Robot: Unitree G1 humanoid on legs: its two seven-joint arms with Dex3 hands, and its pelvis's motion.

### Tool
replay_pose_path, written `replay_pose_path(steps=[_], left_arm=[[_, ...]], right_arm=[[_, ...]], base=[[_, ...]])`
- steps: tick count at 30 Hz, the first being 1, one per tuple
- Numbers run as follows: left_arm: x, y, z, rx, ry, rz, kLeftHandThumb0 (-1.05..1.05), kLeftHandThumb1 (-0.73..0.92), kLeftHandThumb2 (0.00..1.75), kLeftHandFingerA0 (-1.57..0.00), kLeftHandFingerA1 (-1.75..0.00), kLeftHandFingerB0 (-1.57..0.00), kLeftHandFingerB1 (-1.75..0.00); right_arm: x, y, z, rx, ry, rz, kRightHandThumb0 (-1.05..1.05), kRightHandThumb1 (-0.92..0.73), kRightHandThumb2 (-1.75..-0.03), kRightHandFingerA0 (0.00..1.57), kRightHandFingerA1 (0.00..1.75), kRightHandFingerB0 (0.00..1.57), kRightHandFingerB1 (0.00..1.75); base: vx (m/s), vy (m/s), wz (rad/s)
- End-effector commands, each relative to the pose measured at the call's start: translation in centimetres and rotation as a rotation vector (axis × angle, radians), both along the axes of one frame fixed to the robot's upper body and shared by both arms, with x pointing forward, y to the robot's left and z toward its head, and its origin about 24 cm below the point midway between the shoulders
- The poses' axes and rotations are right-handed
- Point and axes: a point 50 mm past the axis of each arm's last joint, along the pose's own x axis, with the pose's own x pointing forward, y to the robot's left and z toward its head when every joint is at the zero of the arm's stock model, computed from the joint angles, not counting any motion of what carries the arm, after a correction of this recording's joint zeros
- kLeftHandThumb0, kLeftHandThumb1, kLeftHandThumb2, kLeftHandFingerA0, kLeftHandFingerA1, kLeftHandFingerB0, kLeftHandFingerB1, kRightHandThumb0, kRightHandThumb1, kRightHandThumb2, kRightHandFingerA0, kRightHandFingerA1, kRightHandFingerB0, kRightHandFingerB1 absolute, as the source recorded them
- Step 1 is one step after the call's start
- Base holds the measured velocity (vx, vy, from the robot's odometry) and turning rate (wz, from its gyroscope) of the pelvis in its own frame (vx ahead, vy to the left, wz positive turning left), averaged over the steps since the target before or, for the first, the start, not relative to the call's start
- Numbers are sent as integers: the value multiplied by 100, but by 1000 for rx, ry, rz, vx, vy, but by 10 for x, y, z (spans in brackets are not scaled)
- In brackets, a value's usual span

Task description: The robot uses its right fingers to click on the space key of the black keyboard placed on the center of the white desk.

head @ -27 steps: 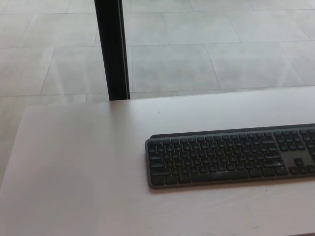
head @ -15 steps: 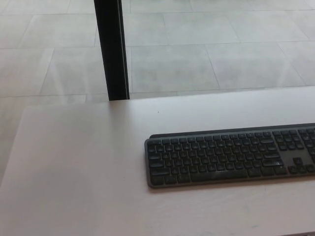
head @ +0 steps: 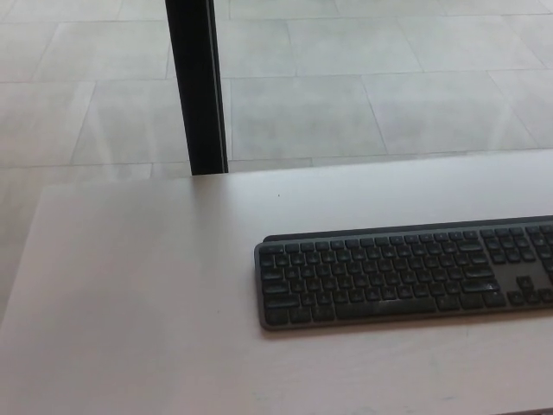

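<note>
A black keyboard (head: 404, 274) lies flat on the white desk (head: 147, 294), right of the middle of the head view, and its right end runs off the picture's edge. Its long space key (head: 384, 307) is in the front row of keys. Nothing touches the keys. Neither of my hands nor any part of my arms shows in this view.
A black vertical post (head: 196, 86) stands behind the desk's far edge, left of centre. Beyond it is a pale tiled floor (head: 363, 95). The desk's left edge slants down to the bottom left corner.
</note>
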Motion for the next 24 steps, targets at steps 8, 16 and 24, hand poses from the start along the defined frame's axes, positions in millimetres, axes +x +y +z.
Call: replay_pose_path(steps=[8,16,24], left_arm=[[-4,9,7,35,-10,35,-62,80,64,-78,-68,-62,-55],[-5,9,8,37,-14,35,-61,80,64,-73,-69,-57,-55],[-5,9,8,40,-13,36,-61,80,64,-75,-72,-58,-56]], right_arm=[[73,108,43,-288,54,563,-30,-60,-58,97,69,60,42],[97,152,30,-544,146,788,-32,-58,-57,92,81,59,42],[105,189,16,-826,284,888,-33,-59,-58,94,106,63,43]], base=[[0,0,0],[0,0,0],[0,0,0]])
